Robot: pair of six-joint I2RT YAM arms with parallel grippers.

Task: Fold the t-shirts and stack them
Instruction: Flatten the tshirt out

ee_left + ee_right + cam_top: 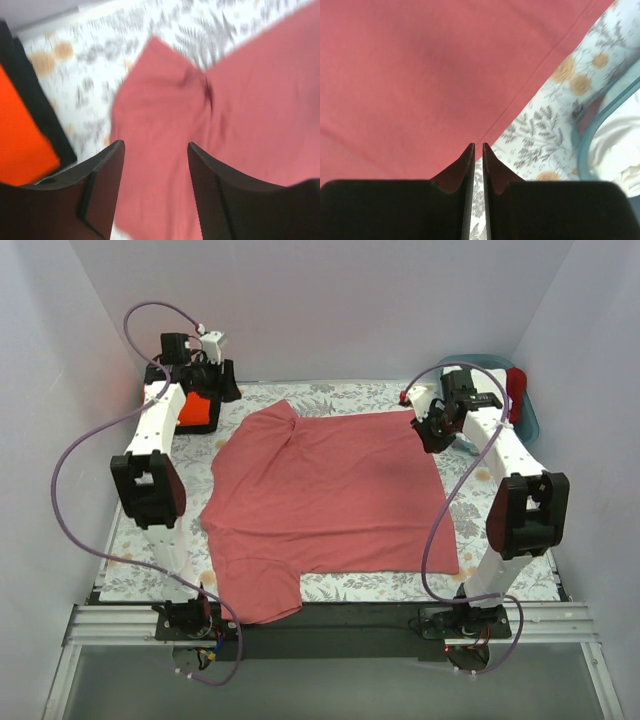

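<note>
The rose-red t-shirt (330, 490) lies spread mid-bench (500, 575). The left pincer (156, 145) gapes wide over the sleeve at 11 o'clock. Its wrist view and the top view both show the orange shirt (20, 140) against the black shirt (45, 120). The right pincer (478, 147), pinched nearly closed and empty, sits at 2 o'clock near the teal basket (578, 150).

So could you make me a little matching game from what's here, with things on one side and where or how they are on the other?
Things:
1 rose-red t-shirt
2 orange t-shirt
3 teal basket
4 left gripper

Places or states:
A far right corner
B open, holding nothing
C spread flat in the middle
D folded, far left corner

Pairs: 1-C, 2-D, 3-A, 4-B.
</note>
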